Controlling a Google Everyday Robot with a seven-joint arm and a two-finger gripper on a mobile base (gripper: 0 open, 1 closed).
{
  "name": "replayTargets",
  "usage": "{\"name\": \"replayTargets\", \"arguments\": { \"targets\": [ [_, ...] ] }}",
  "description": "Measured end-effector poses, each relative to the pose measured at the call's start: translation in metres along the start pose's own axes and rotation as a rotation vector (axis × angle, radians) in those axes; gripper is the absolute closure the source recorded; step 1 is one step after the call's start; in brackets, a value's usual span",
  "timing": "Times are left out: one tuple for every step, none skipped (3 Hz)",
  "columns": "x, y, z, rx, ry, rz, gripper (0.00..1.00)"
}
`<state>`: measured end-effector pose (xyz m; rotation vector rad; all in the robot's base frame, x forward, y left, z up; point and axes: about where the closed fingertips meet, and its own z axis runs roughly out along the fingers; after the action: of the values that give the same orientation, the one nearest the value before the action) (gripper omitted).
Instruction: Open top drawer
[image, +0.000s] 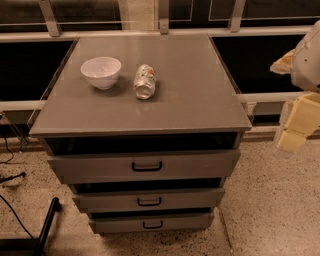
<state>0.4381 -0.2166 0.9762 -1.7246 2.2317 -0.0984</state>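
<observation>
Pale gripper (294, 131), fully open, well right of wide matte-grey top drawer (90, 168); risk it misses the small black loop handle (146, 166) or clips the grey tabletop (200, 95).

I count three flat matte-grey drawer fronts (100, 201), the top drawer (85, 169) included; one white round bowl (101, 71); one crumpled silver can (144, 81); one cream pincer (291, 140) at far right.
</observation>
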Motion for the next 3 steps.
{"name": "replayTargets", "arguments": {
  "targets": [
    [0.001, 0.0, 0.001, 0.011, -0.012, -0.002, 0.0],
    [0.005, 0.006, 0.012, -0.003, -0.026, 0.006, 0.0],
    [0.01, 0.016, 0.028, -0.035, -0.024, 0.014, 0.0]
  ]
}}
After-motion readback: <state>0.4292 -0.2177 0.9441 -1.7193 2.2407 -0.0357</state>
